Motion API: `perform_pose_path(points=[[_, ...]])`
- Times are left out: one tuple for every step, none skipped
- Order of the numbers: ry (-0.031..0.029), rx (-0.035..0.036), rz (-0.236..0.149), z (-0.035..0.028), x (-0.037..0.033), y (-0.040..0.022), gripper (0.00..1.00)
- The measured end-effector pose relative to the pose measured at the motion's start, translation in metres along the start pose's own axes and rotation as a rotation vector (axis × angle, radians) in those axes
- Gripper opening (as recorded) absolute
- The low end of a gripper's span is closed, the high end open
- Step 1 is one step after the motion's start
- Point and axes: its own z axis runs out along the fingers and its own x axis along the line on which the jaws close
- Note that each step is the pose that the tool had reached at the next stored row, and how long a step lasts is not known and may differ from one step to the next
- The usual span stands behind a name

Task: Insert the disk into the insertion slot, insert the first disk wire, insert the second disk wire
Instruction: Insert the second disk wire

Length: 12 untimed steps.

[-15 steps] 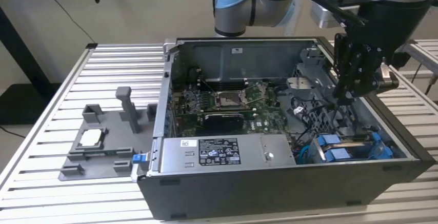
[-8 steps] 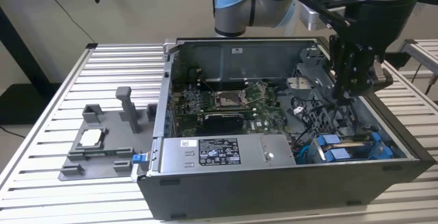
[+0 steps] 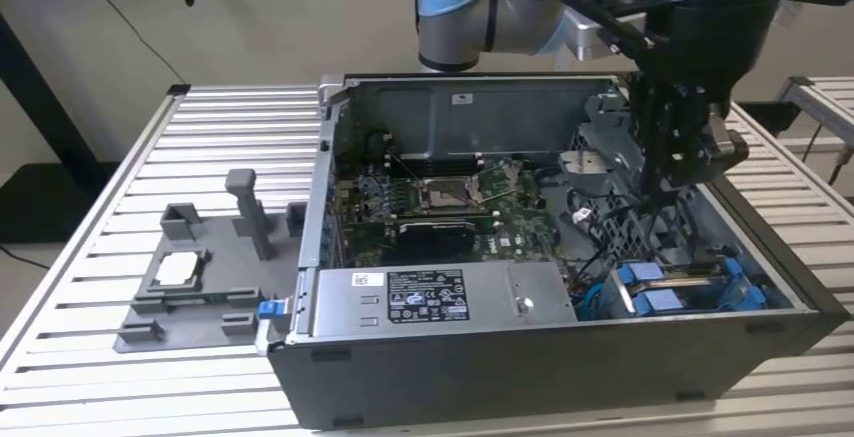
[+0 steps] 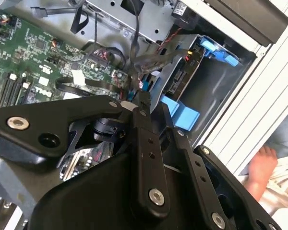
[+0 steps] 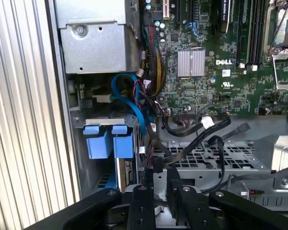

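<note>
The disk sits in the insertion slot at the case's corner on the exterior view's right. Its blue carrier tabs show at the bay mouth. My gripper hangs inside the open case, just behind the bay and over the perforated drive cage. In both wrist views the black fingers stand close together, pinching the plug of a black disk wire beside the disk's rear edge. Other black and blue cables run past it.
The motherboard fills the case floor, and the labelled power supply lies along the front. A grey fixture stands on the slatted table on the exterior view's left. A person's hand shows beyond the table edge.
</note>
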Motion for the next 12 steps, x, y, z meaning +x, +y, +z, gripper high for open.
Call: perform_pose_path(points=[[0.0054,0.0007,-0.007,0.0003,-0.0002,0.0005,0.26],[0.0094,0.0015,-0.017,0.0007,-0.0004,0.0008,0.26],[0.0123,0.0027,-0.03,0.0012,-0.0006,0.0009,0.26],[0.0138,0.0038,-0.045,0.0019,-0.0007,0.0011,0.26],[0.0141,0.005,-0.06,0.0026,-0.001,0.0013,0.26],[0.013,0.0061,-0.074,0.0031,-0.0015,0.0015,0.26],[0.012,0.0069,-0.083,0.0036,-0.0021,0.0018,0.26],[0.0108,0.0076,-0.089,0.004,-0.0029,0.0028,0.26],[0.0101,0.0087,-0.092,0.0043,-0.0039,0.004,0.26],[0.0097,0.0095,-0.095,0.0044,-0.0048,0.0051,0.26],[0.0094,0.0104,-0.096,0.0042,-0.0055,0.0069,0.26],[0.0093,0.0111,-0.097,0.004,-0.0056,0.0092,0.26]])
